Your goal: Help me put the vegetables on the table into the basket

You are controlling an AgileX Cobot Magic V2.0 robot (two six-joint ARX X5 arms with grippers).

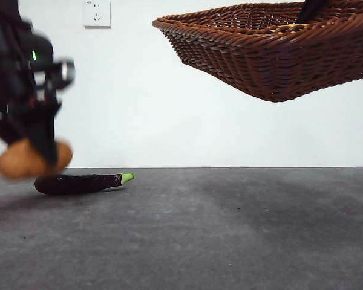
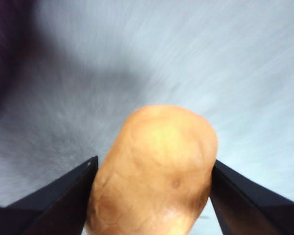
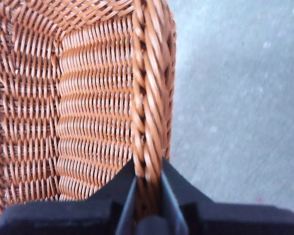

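Eggplant (image 1: 78, 183) on table (image 1: 230, 229); right gripper (image 3: 148, 193) lifts basket (image 1: 278, 54).

Potato (image 1: 24, 160) above eggplant (image 1: 78, 183); basket (image 1: 272, 60) aloft at right.

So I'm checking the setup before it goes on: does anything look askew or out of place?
Yes: the dark brown woven wicker basket hangs tilted in the air, clamped at its rim by the right gripper, not on the dark grey table. Nothing looks spilled or damaged.
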